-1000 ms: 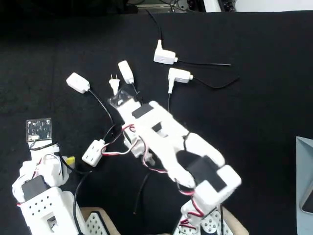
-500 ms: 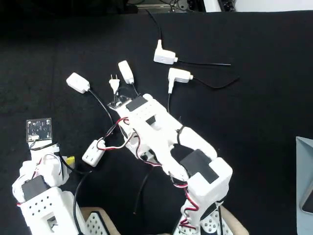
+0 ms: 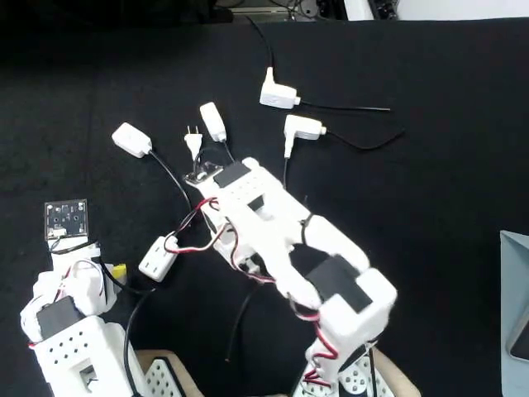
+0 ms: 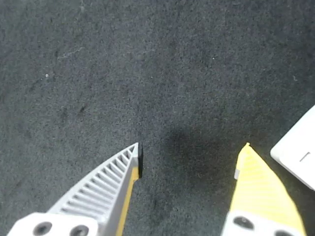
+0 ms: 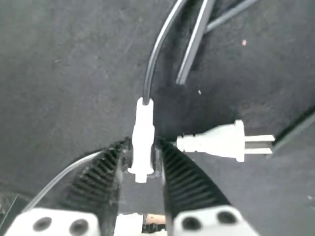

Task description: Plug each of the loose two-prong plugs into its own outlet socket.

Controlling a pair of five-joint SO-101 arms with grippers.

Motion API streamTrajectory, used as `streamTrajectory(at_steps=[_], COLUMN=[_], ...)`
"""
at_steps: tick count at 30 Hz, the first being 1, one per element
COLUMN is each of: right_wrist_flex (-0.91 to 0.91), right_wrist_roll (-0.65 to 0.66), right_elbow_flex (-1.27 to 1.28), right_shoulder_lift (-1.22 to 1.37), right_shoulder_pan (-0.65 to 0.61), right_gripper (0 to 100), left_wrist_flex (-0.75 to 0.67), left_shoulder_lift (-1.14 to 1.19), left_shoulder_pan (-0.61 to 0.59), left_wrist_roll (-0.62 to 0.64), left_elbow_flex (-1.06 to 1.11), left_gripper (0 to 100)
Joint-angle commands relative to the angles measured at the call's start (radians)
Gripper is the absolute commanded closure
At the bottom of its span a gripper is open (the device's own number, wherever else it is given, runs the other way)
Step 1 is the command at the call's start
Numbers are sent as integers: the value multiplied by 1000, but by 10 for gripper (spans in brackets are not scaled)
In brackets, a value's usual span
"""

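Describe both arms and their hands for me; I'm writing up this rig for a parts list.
The left arm and right arm are blocky white plastic with black motor blocks. Red, white and black wires loop along the right one. The left hand has one grey ribbed triangular finger and one solid yellow finger. The right hand has two black ribbed fingers on white mounts.

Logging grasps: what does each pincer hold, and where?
Right pincer grips the white black-corded plug by its body's sides; left pincer is open, empty.

Black cloth; pale grey box, right edge.
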Motion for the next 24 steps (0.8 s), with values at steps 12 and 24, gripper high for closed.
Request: streamTrajectory(at_steps=[12,24], right_wrist_flex=[-130,-358], right_wrist_roll=[0,-84], right_elbow_flex=[142,357], right_shoulder_lift=[-656,-972], right_shoulder_pan=[-110,-245], right_gripper=[987,987], left_wrist_flex=[-15,-11], left_shoulder_lift=[-8,-8], left_shoulder_pan=[42,415], left_wrist_roll=[224,419], left_elbow_flex=[-217,-384], left_gripper=[691,693])
